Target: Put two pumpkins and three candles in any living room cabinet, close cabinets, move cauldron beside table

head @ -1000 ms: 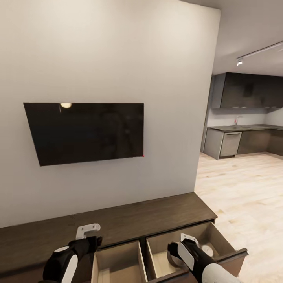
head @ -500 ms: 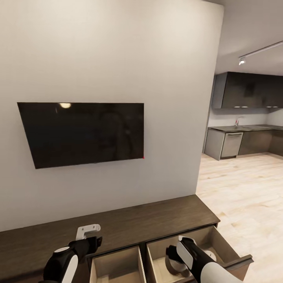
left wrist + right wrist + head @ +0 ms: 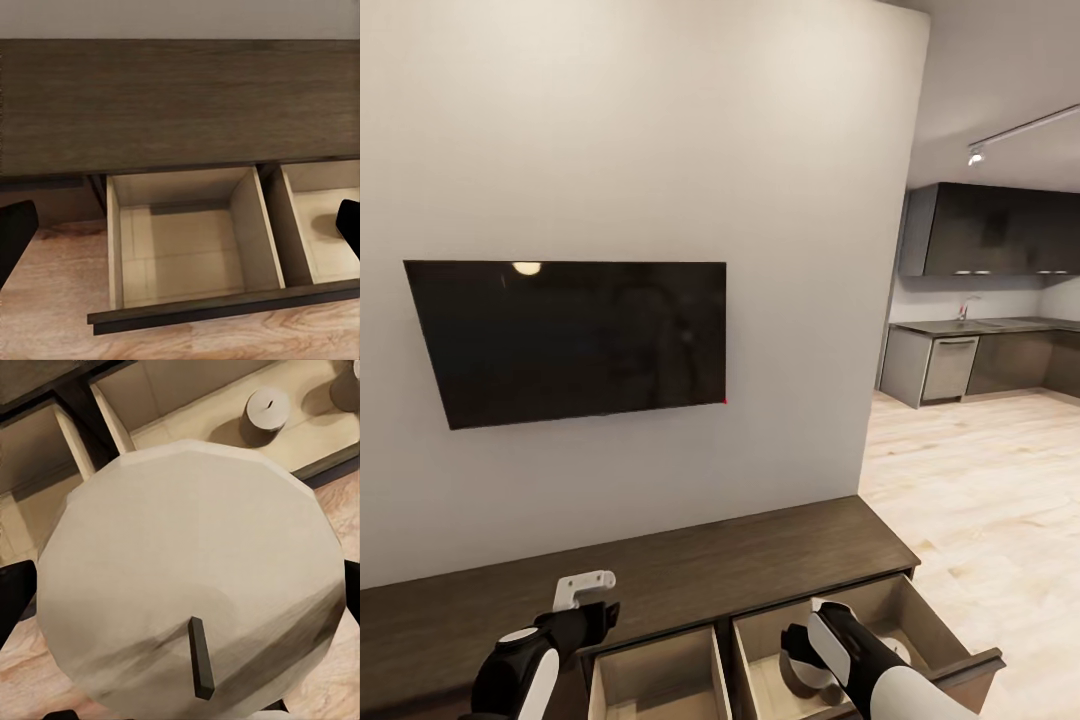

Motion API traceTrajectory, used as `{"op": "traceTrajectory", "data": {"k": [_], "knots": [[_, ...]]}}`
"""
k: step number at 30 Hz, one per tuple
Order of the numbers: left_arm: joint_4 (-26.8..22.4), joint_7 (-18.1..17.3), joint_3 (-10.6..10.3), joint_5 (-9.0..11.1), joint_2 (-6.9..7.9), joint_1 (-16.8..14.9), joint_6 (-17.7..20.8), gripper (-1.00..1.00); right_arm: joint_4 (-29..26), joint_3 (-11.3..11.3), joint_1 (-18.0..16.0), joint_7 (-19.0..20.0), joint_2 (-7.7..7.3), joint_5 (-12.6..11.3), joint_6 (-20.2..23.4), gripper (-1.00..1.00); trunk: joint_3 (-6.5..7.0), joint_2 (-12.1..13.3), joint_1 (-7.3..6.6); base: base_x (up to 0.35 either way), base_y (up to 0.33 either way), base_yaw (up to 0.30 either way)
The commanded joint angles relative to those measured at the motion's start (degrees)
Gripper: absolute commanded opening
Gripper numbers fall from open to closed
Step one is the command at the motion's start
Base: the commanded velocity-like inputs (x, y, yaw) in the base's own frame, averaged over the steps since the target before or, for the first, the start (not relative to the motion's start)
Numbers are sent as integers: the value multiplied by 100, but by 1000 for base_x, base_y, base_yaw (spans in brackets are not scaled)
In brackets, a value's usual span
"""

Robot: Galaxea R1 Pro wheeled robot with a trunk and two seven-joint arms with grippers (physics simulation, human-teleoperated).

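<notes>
Dark-brown wooden low cabinet (image 3: 690, 570) runs along white wall under black wall-mounted TV (image 3: 570, 335); two drawers pulled open, pale beige insides. Left drawer (image 3: 184, 247) bare in left wrist view. Right drawer (image 3: 880, 625) holds short white cylinder candle w/ dark wick (image 3: 268, 411); edge of a second pale cylinder (image 3: 346, 382) just beside it at frame corner, can't tell what it is for sure.

R claw (image 3: 807, 668) over right drawer, clenched on a third white candle (image 3: 191, 585). Its flat top & wick (image 3: 200, 656) sit close to the right wrist lens, dark fingertips (image 3: 16, 596) flanking each side. Candle held above drawer interior, not resting on drawer floor as far as visible.

L claw (image 3: 582, 592) hovers over cabinet top near left drawer's back edge, released; dark fingertips (image 3: 15, 236) spread wide at edges of left wrist view, nothing between.

Light wood floor (image 3: 980, 490) leads right to kitchen w/ glossy dark cupboards (image 3: 990, 230).
</notes>
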Motion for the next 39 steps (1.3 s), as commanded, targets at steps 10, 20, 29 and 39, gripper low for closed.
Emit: {"op": "traceTrajectory", "data": {"k": [10,20,29,39], "knots": [[6,53,6,50,-4,-5,23,100,-19,63,-4,-21,-7,-63,11,-100,-14,-7,1,0,-120,60],[8,61,11,41,-4,-5,15,100,-20,72,-4,-14,-5,-63,11,-100,-40,-7,1,61,-246,246],[8,61,4,44,-4,-5,14,100,-20,65,-4,-6,-18,-63,11,-100,-45,-7,1,93,-195,50],[8,61,-1,45,-4,-5,14,100,-35,81,-4,-2,-5,-63,-28,-100,-35,-7,1,8,-23,94]]}}
